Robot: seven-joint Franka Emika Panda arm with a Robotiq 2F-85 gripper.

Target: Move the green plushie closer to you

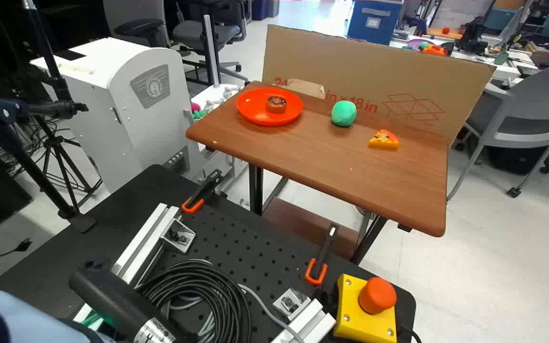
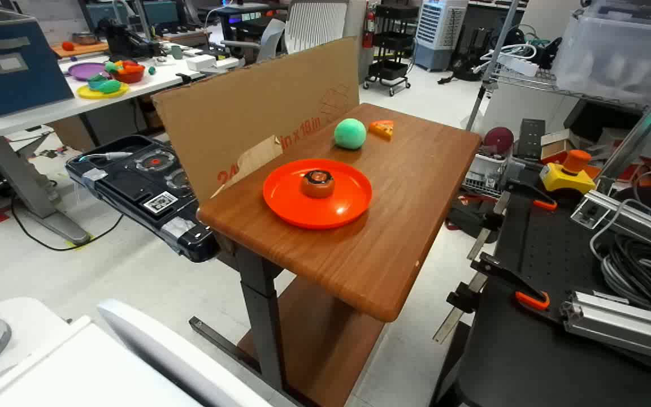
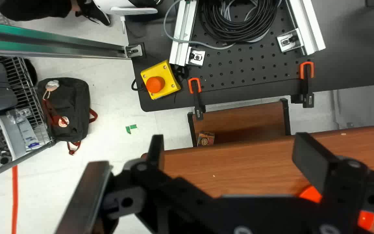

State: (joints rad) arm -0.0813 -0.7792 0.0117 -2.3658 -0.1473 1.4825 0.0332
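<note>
The green plushie is a teal-green ball. It rests on the brown wooden table near the cardboard panel, between the plate and the orange toy, in both exterior views [image 1: 343,113] [image 2: 350,134]. It does not show in the wrist view. My gripper [image 3: 230,143] is open, with its two fingers wide apart and nothing between them. In the wrist view it is above the table, whose top [image 3: 239,165] shows between the fingers. The gripper is not in either exterior view, so its distance from the plushie cannot be told.
The orange-red plate [image 1: 249,110] [image 2: 325,213] holds a brown round toy [image 1: 276,105] [image 2: 318,185]. A small flat orange toy [image 1: 384,140] [image 2: 382,129] lies beyond the plushie. The cardboard panel [image 1: 374,66] stands along one table edge. A black bench [image 1: 236,247] with clamps and cables faces the opposite edge.
</note>
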